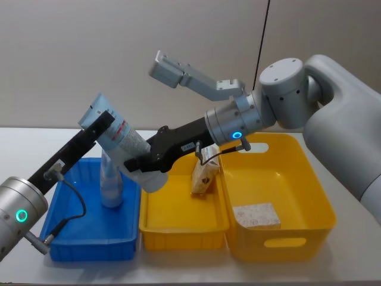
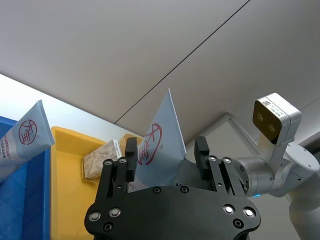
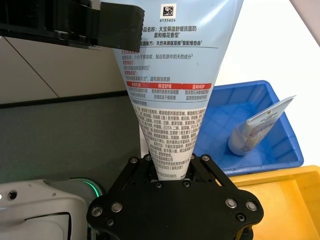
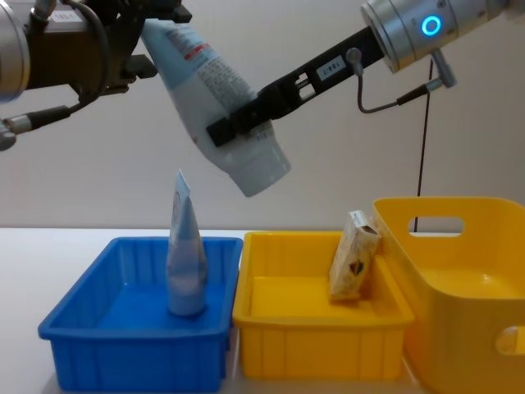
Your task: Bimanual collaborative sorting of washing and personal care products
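Observation:
A pale-blue tube (image 1: 122, 140) hangs tilted above the blue bin (image 1: 89, 244), held between both arms. My right gripper (image 1: 140, 164) is shut on its lower body near the cap (image 3: 167, 162). At the crimped top end sits my left gripper (image 2: 166, 147), open, with one finger on each side and a small gap showing. A second tube (image 4: 186, 254) stands upright in the blue bin. One beige pack (image 1: 204, 174) leans in the small yellow bin (image 1: 184, 235). Another pack (image 1: 256, 215) lies flat in the large yellow bin (image 1: 286, 244).
The three bins stand side by side along the table's front: blue on the left, small yellow in the middle, large yellow with handle cut-outs on the right. A plain wall runs behind, and a thin dark seam runs down it.

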